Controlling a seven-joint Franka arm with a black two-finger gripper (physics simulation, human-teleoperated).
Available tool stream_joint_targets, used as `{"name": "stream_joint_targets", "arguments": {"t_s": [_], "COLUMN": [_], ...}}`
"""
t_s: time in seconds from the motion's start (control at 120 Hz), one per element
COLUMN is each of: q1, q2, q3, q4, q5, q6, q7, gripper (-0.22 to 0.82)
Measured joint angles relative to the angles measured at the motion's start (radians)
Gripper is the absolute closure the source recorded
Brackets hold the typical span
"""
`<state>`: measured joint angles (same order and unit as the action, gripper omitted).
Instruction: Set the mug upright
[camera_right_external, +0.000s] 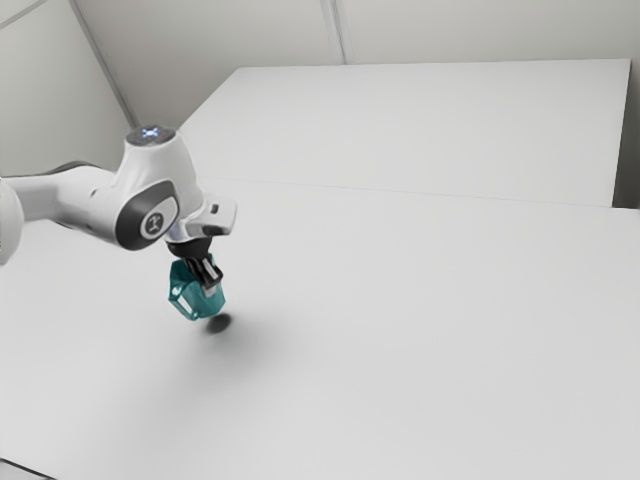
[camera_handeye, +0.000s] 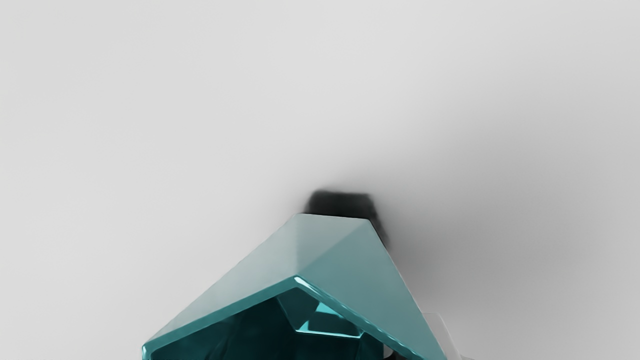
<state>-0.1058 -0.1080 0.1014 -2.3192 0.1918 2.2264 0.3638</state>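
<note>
The gripper (camera_right_external: 209, 284) points down in the exterior view, with the teal faceted mug (camera_right_external: 207, 304) held at its fingers. Tilted rather than upright, the mug appears to hang just above the table, and a small dark shadow lies beneath it. In the wrist view the mug (camera_handeye: 350, 260) turns its open mouth partly toward the camera. One pale fingertip (camera_handeye: 441, 332) is outside the mug's wall, while part of the other shows within the mouth, so the wall is pinched between them. The rest of the fingers is hidden by the mug.
The white table (camera_right_external: 430, 330) extends around the mug and far toward the exterior view's right. Behind it stands a raised white surface (camera_right_external: 420, 125) along the wall. A thin dark line crosses the exterior view's lower left corner.
</note>
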Motion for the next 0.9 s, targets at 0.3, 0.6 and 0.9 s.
{"name": "stream_joint_targets", "arguments": {"t_s": [0.3,0.6,0.9], "q1": [0.0,0.0,0.005], "q2": [0.052,0.082,0.058], "q3": [0.0,0.0,-0.008], "q4": [-0.002,-0.003,-0.01], "q5": [0.011,0.013,0.005], "q6": [0.048,0.075,0.079], "q7": [-0.065,-0.109,-0.147], "gripper": [0.79,0.79,0.64]}}
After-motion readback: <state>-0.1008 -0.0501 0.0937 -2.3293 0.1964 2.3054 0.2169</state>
